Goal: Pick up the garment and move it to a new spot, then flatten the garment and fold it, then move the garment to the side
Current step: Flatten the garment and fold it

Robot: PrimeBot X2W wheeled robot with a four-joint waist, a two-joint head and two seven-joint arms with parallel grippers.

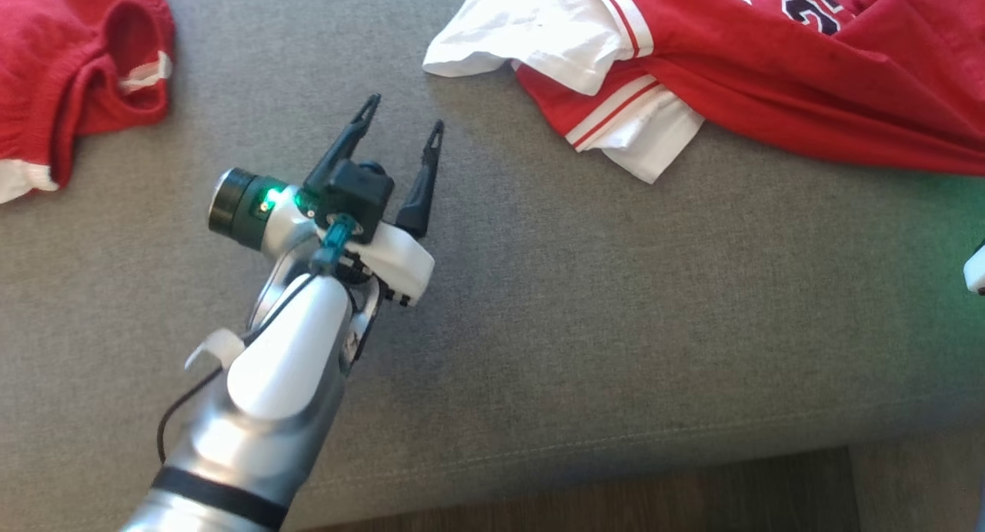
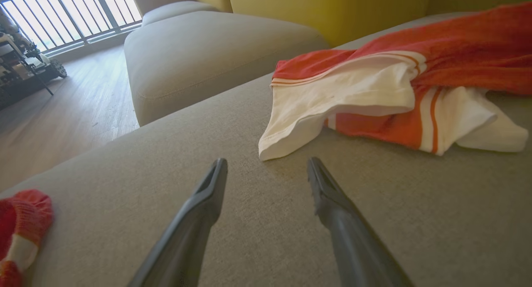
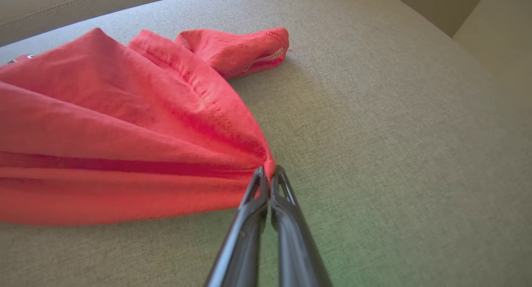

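A red jersey (image 1: 808, 70), evidently soft and light, lies crumpled on the grey sofa (image 1: 616, 324), a stitched edge pinched by the right gripper (image 3: 270, 172), while the left gripper (image 1: 405, 115), jaws open, hovers beside its white sleeve (image 1: 539, 31), likely the next hold.

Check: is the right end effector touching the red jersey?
Touching. The right wrist view shows the right end effector shut, pinching a bunched edge of the red jersey.

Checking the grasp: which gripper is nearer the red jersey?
Right. The right gripper pinches an edge of the red jersey; the left gripper hangs open, just short of its white sleeve.
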